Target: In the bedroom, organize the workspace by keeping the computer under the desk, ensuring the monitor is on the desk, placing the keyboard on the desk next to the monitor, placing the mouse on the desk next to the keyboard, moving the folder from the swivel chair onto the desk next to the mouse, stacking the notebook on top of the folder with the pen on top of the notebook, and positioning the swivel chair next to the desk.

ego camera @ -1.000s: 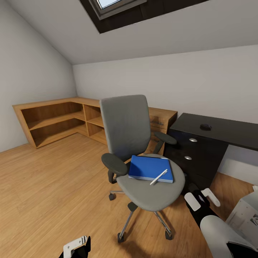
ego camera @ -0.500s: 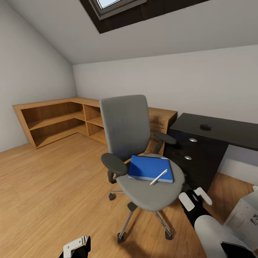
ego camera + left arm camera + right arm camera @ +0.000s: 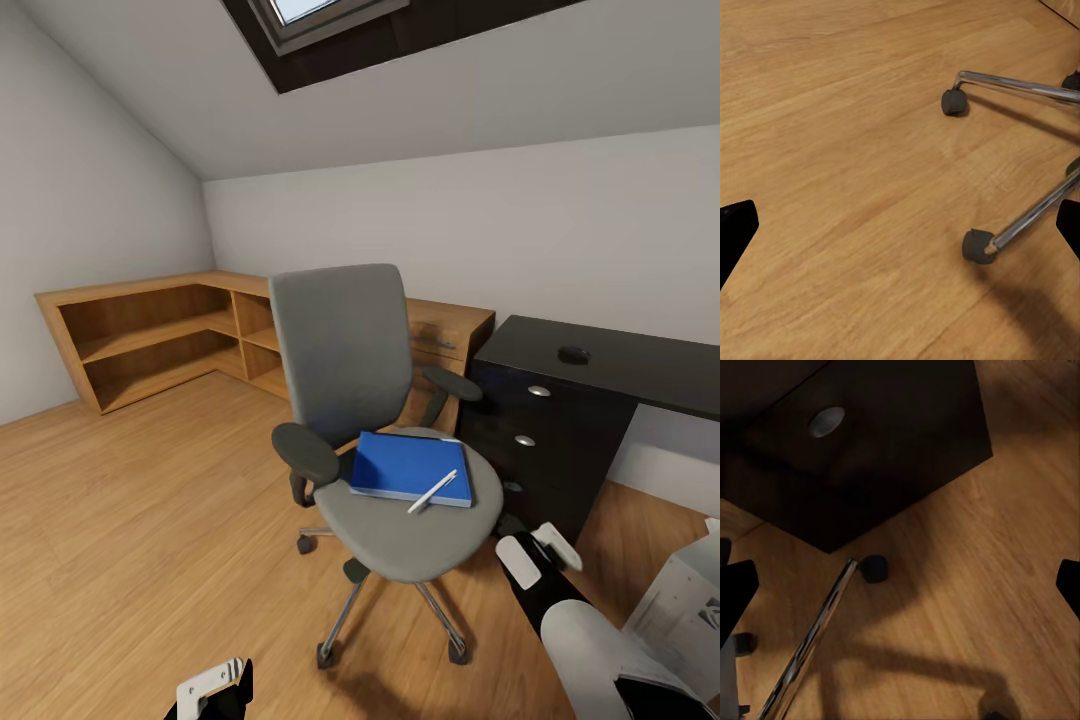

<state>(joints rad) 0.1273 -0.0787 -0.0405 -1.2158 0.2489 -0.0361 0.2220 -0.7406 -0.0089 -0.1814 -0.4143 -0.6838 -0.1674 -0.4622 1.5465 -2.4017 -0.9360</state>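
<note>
The grey swivel chair point(image 3: 345, 345) stands mid-room on the wooden floor. A flat blue folder or notebook point(image 3: 405, 465) lies on its seat, with a white pen point(image 3: 432, 491) across its front corner. To the chair's right is the black desk point(image 3: 640, 365), and a dark mouse point(image 3: 573, 354) rests on top of it. My right gripper point(image 3: 540, 555) is open, low by the right edge of the seat. At the bottom edge of the head view my left gripper point(image 3: 215, 690) is open over the floor point(image 3: 832, 150), near the chair's casters point(image 3: 979, 246).
A wooden L-shaped shelf unit point(image 3: 150, 335) runs along the far walls behind the chair. A white computer case point(image 3: 690, 600) sits on the floor at the right. The desk's drawer cabinet point(image 3: 870, 442) and a chair leg point(image 3: 810, 645) lie close below my right gripper point(image 3: 900, 592).
The chair has rolled a little to the left, carrying the blue item and pen. My right gripper has moved left along the seat's edge.
</note>
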